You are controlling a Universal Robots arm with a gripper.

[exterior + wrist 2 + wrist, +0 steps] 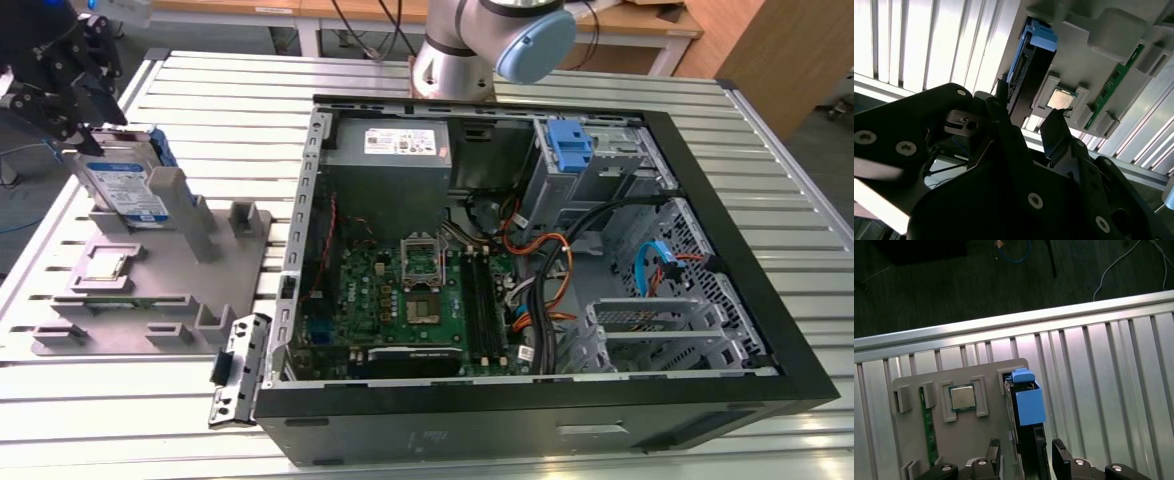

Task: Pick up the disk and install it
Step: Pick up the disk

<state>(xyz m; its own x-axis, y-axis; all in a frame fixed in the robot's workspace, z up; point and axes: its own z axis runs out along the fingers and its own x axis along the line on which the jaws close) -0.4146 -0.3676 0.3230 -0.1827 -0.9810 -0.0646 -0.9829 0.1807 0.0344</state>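
Gripper (70, 105) is partly cut off at the exterior view's left edge, fingertips hard to make out there. Disk (123, 185) stands on edge in a slot of the grey holder (160, 270), lower part hidden, well apart from the open PC case (534, 250). Silver body w/ white-and-blue label, blue bracket along one side. In the first wrist view the fingers (993, 452) are spread wide, one each side of the disk, no clear contact, holding nothing. CPU chip (962, 397) sits nearby.

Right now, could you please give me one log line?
end effector: open, flanking disk | disk: upright in grey fixture | not lifted
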